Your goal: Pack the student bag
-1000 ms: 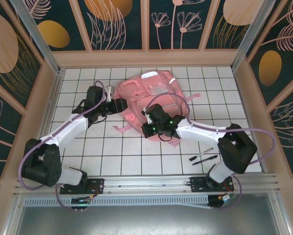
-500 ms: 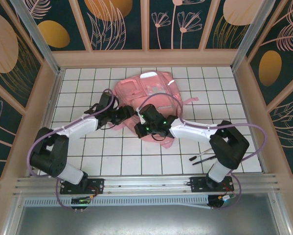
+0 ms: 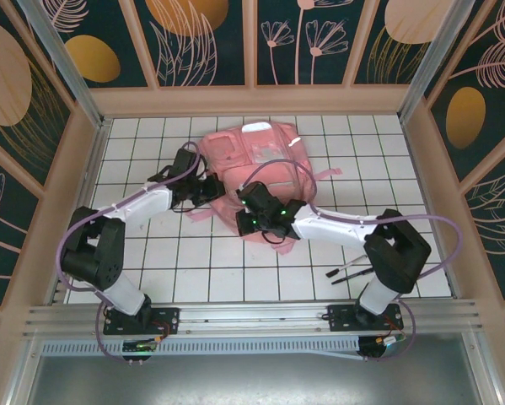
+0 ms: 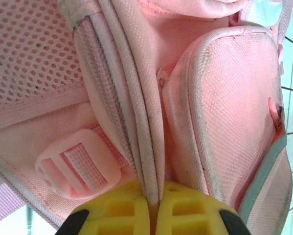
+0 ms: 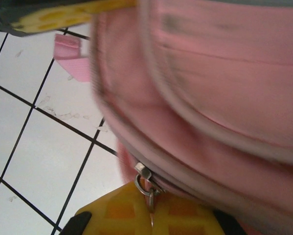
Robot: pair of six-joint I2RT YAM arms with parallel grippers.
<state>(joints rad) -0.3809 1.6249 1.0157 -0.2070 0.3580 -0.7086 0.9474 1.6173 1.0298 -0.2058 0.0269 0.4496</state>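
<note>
The student bag (image 3: pixel 265 156), a pink fabric backpack, lies bunched at the middle back of the white tiled table (image 3: pixel 193 261). My left gripper (image 3: pixel 208 191) is at the bag's left side. In the left wrist view its yellow fingers (image 4: pixel 117 210) are shut on a pale piped seam (image 4: pixel 148 147) of the bag (image 4: pixel 229 98), beside a pink strap buckle (image 4: pixel 80 164). My right gripper (image 3: pixel 249 218) is at the bag's near edge. There its yellow fingers (image 5: pixel 117 215) are shut on a metal zip pull (image 5: pixel 147 183) of the bag (image 5: pixel 224 73).
Two black pens (image 3: pixel 351 269) lie on the tiles at the near right, close to the right arm's base. A loose pink strap (image 3: pixel 326 171) trails off the bag's right side. Wooden walls ring the table.
My left gripper moved in to the bag's left side and shut on its seam. My right gripper, still on the zip pull, shifted only slightly left, and the bag lies much as before.
</note>
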